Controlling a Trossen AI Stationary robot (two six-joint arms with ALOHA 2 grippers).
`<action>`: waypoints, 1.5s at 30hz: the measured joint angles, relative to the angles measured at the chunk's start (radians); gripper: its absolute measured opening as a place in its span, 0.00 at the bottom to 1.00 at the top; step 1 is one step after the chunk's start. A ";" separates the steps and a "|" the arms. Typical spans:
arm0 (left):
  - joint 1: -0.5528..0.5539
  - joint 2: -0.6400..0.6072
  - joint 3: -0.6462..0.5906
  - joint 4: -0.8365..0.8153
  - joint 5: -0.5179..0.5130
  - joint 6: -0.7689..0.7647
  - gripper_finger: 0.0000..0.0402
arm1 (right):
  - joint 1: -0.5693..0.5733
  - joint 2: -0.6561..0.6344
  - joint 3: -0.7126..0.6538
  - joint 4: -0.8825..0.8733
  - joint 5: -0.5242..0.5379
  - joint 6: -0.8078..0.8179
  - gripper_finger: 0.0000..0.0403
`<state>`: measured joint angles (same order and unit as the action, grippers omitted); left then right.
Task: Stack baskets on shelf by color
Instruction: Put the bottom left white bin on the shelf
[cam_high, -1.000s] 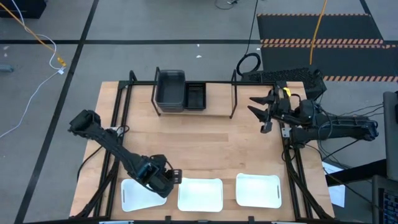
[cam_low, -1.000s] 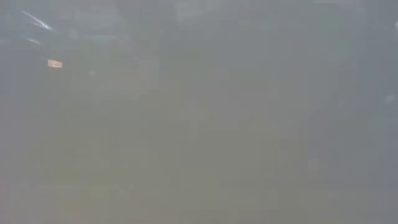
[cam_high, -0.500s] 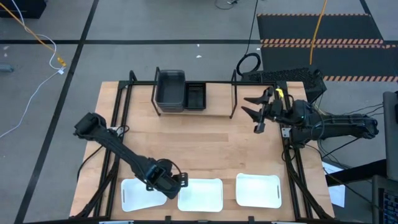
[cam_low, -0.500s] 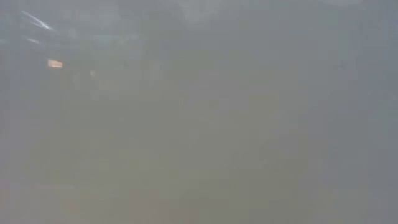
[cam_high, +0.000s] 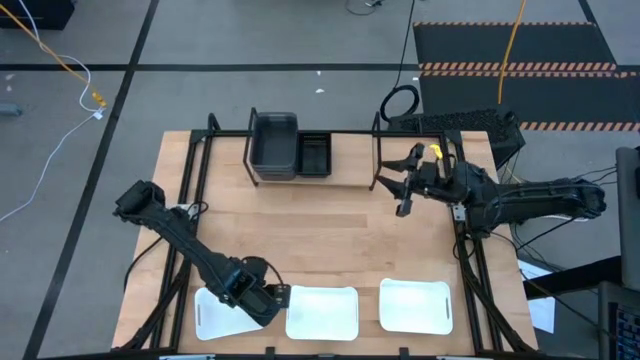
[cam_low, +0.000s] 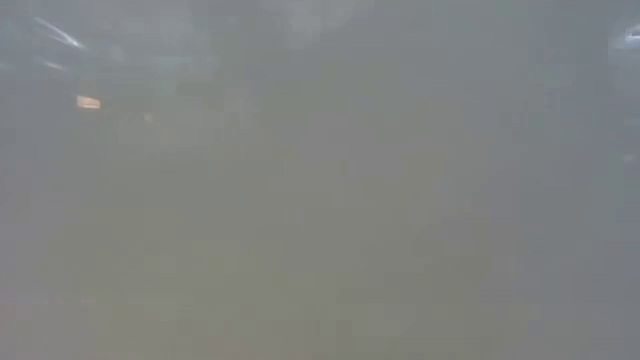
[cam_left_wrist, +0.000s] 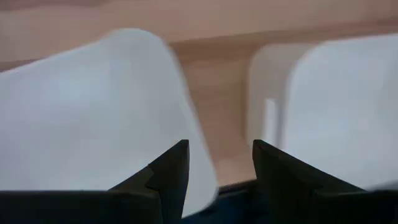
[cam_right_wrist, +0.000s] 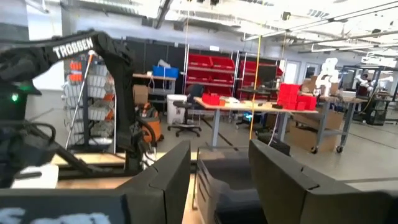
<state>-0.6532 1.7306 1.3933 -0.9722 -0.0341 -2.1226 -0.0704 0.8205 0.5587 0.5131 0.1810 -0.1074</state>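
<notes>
Three white baskets sit in a row along the near edge of the table (cam_high: 330, 240): the left white basket (cam_high: 215, 315), the middle white basket (cam_high: 322, 312) and the right white basket (cam_high: 415, 305). The left one is skewed, its inner corner just beside the middle one, while a clear strip of bare wood separates the middle and right ones.

The left gripper (cam_high: 278, 296) is low over that narrow gap between the left and middle baskets. In the left wrist view its fingers (cam_left_wrist: 168, 171) are parted a little and grip nothing, with the rim of the left basket just beside one finger and wood showing between them.

At the far edge stands the shelf (cam_high: 310, 160), carrying a large dark grey basket (cam_high: 273, 143) touching a small black mesh basket (cam_high: 314, 153) on its right. The rest of the shelf board to the right lies bare.

The right gripper (cam_high: 400, 185) hangs in the air just off the shelf's right end post, fingers parted a little and empty. The whole middle of the table is open wood.

The low view shows only grey haze.
</notes>
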 joint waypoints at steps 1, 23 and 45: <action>-0.004 0.001 0.000 -0.020 0.000 -0.012 0.45 | 0.000 0.013 0.000 0.019 0.000 0.005 0.39; 0.040 0.051 -0.010 -0.074 0.041 -0.037 0.45 | 0.000 -0.015 0.000 0.021 0.000 -0.031 0.39; 0.104 0.148 -0.011 -0.093 0.066 0.105 0.11 | 0.000 -0.015 0.000 0.010 -0.002 0.008 0.39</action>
<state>-0.5491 1.8786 1.3819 -1.0649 0.0315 -2.0176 -0.0700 0.8050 0.5591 0.5229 0.1787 -0.0996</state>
